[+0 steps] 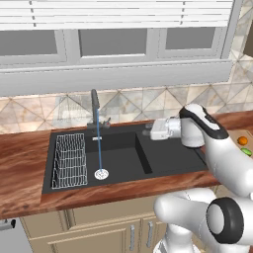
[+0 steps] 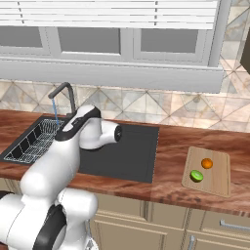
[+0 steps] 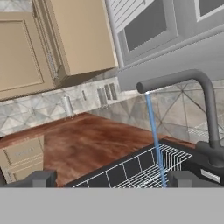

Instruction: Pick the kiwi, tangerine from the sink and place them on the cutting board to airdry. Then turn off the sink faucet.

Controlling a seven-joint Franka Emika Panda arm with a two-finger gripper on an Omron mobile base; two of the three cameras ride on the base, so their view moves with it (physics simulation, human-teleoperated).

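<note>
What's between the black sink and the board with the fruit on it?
Just bare reddish counter. In the right base view nothing sits between the sink and the cutting board.

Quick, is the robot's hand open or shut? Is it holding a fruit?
Gripper: open, holding nothing. The kiwi and tangerine lie on the cutting board.

Kitchen, sink (image 1: 163,158), wood counter (image 2: 171,146), cabinets (image 3: 74,35)
</note>
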